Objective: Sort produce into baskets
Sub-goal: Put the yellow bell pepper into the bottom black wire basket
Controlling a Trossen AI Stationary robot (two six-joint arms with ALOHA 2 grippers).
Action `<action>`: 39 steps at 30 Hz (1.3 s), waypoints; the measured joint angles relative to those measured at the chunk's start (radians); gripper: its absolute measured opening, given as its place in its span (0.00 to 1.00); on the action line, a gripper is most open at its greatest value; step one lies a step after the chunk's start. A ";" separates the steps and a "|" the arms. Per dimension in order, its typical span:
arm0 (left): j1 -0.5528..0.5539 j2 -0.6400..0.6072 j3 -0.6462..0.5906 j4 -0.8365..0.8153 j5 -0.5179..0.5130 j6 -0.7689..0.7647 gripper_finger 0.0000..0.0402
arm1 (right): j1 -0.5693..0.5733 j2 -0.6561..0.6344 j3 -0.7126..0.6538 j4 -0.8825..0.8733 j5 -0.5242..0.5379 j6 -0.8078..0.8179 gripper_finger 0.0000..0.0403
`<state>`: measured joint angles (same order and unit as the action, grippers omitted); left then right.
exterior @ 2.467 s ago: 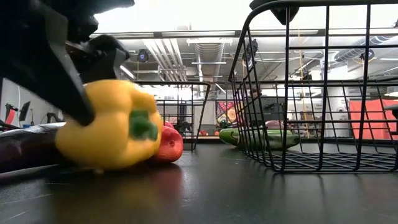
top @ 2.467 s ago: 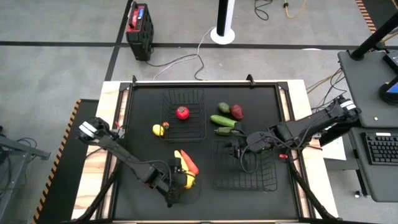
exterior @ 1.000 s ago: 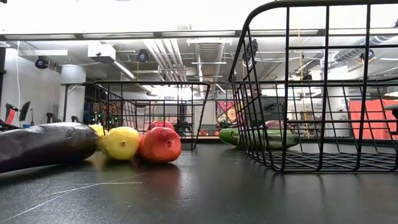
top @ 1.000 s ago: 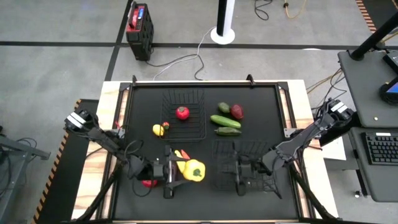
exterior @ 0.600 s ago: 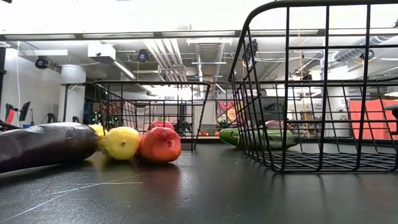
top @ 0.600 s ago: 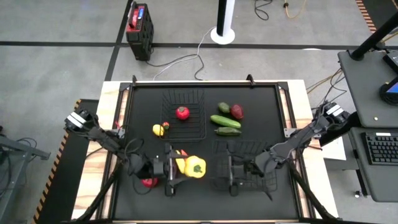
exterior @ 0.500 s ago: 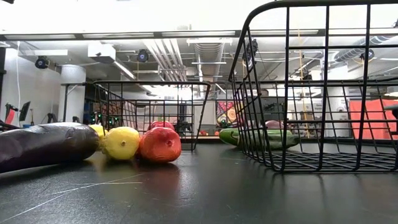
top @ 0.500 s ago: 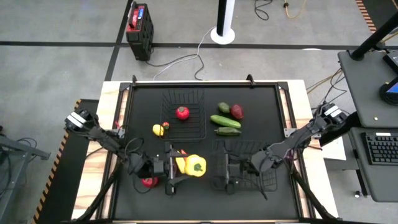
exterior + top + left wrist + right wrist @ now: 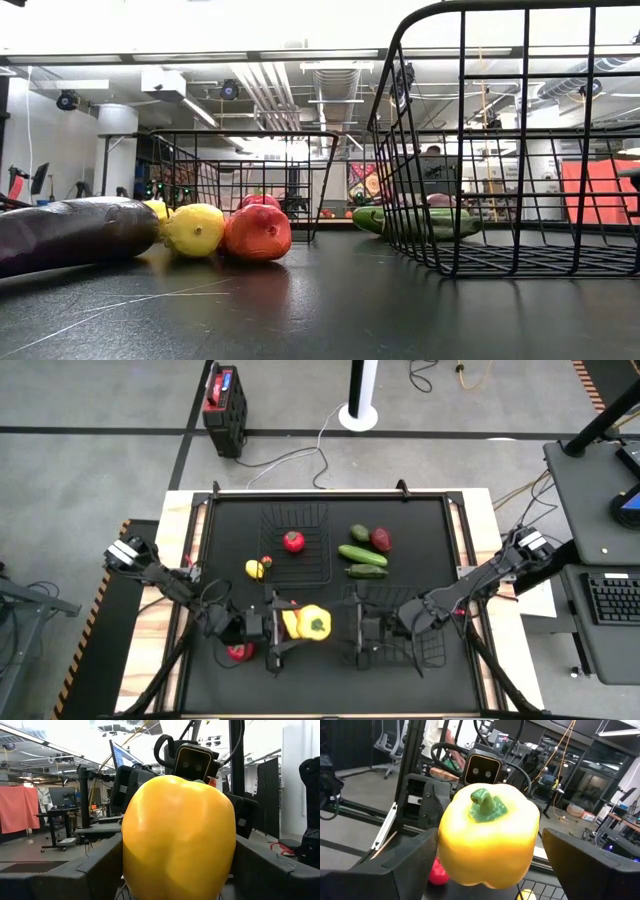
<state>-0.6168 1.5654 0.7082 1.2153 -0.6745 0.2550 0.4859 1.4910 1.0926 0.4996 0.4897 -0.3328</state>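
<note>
From above, the left gripper (image 9: pixel 283 626) pinches a yellow bell pepper (image 9: pixel 313 624) between its fingers, the pepper's green stem end facing away from that gripper toward the right gripper (image 9: pixel 357 632), whose jaws stand spread wide just beyond the pepper and over the near basket (image 9: pixel 432 652). The pepper's stem-to-base axis runs along the line joining the two grippers. A far basket (image 9: pixel 321 572) holds a red tomato (image 9: pixel 293 541); two cucumbers (image 9: pixel 360 554) lie well beyond the right jaws, long axes roughly across the table. At table level neither gripper shows; an eggplant (image 9: pixel 70 233) lies lengthwise, with a lemon (image 9: pixel 196 229) and a red fruit (image 9: pixel 258 232) touching beside it, and the near basket's wire wall (image 9: pixel 461 130) rises at the side. In the left wrist view the pepper (image 9: pixel 178 838) fills the gap between the dark fingers (image 9: pixel 100 870), its rounded base toward the camera. In the right wrist view the pepper (image 9: pixel 488 833) hangs ahead of the open fingers (image 9: pixel 592 865), stem (image 9: pixel 486 802) pointing back at them, untouched by either.
</note>
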 joint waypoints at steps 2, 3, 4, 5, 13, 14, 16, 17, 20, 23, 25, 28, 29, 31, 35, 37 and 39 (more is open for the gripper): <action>0.004 0.000 0.000 0.000 0.000 -0.001 0.74 | -0.008 0.000 0.000 0.000 -0.013 0.002 0.83; 0.006 0.000 0.000 0.000 0.001 -0.002 0.74 | -0.015 0.000 0.000 -0.001 -0.026 0.008 0.82; 0.009 0.000 0.000 0.000 0.000 -0.005 0.74 | -0.021 0.000 0.000 -0.001 -0.041 0.018 0.81; 0.010 -0.001 0.000 0.003 -0.001 -0.007 0.74 | -0.028 0.000 0.000 0.000 -0.058 0.025 0.80; 0.012 -0.001 0.000 0.005 -0.002 -0.010 0.74 | -0.041 -0.003 0.000 0.000 -0.087 0.034 0.73; 0.012 -0.001 0.000 0.004 -0.002 -0.010 0.74 | -0.041 -0.004 0.000 -0.001 -0.087 0.035 0.71; 0.012 -0.001 0.000 0.003 -0.002 -0.011 0.75 | -0.041 -0.004 0.000 -0.001 -0.088 0.035 0.68; 0.012 -0.001 0.000 0.001 -0.004 -0.013 0.76 | -0.041 -0.004 0.000 -0.002 -0.088 0.035 0.67; 0.012 -0.001 0.000 -0.006 -0.014 -0.026 0.81 | -0.041 -0.009 0.000 -0.009 -0.091 0.045 0.65; 0.012 -0.001 0.000 -0.014 -0.016 -0.042 0.87 | -0.042 -0.015 0.000 -0.023 -0.090 0.054 0.65; 0.013 -0.001 -0.001 -0.017 -0.016 -0.045 0.91 | -0.042 -0.020 0.000 -0.033 -0.089 0.071 0.65; 0.013 0.000 -0.002 -0.031 -0.017 -0.046 0.94 | -0.043 -0.039 0.000 -0.060 -0.089 0.091 0.65; 0.013 0.000 -0.002 -0.034 -0.017 -0.047 0.95 | -0.043 -0.048 0.000 -0.074 -0.089 0.098 0.65; 0.012 0.000 -0.002 -0.044 -0.019 -0.047 0.95 | -0.043 -0.070 0.000 -0.100 -0.089 0.118 0.65; 0.008 -0.002 -0.003 -0.091 -0.077 -0.047 0.96 | -0.043 -0.136 0.000 -0.212 -0.086 0.212 0.65; 0.002 -0.007 -0.003 -0.120 -0.141 -0.056 0.96 | -0.043 -0.184 0.000 -0.324 -0.087 0.289 0.65; -0.010 -0.014 -0.003 -0.143 -0.217 -0.058 0.96 | -0.043 -0.231 0.000 -0.447 -0.088 0.383 0.65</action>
<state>-0.6271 1.5516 0.7052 1.0720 -0.8913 0.1974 0.4431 1.2598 1.0927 0.0521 0.4020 0.0504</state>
